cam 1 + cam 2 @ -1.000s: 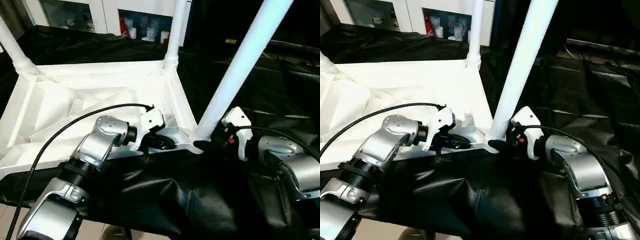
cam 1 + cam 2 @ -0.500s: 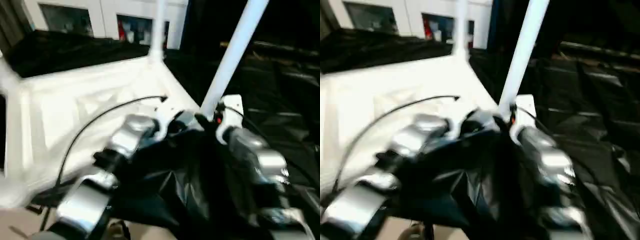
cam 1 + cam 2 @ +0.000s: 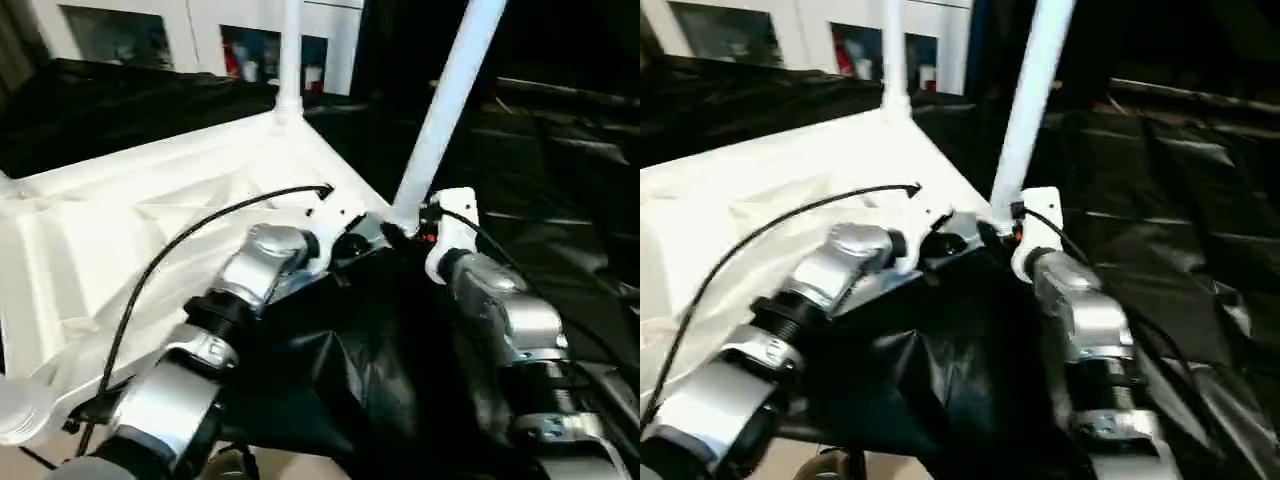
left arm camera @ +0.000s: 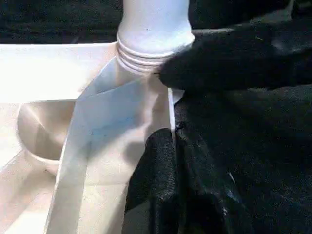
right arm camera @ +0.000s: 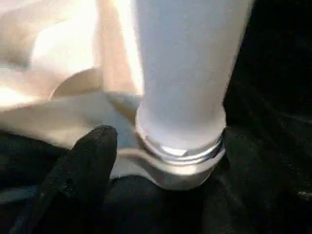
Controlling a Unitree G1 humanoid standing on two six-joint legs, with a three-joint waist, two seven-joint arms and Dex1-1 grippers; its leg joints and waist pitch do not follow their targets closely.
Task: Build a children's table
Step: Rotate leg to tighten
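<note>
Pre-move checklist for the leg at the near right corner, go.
1. Leg seated in tabletop corner socket: cannot tell; the threaded collar is still exposed above the socket.
2. Leg upright: not ok, it tilts in the head views.
3. Right pincer around the leg base: ok, a finger sits beside the collar.
4. Left pincer on the tabletop edge by that corner: ok.
5. Far leg mounted: ok, standing in its corner.
6. Black sheet kept out of the socket: cannot tell.
</note>
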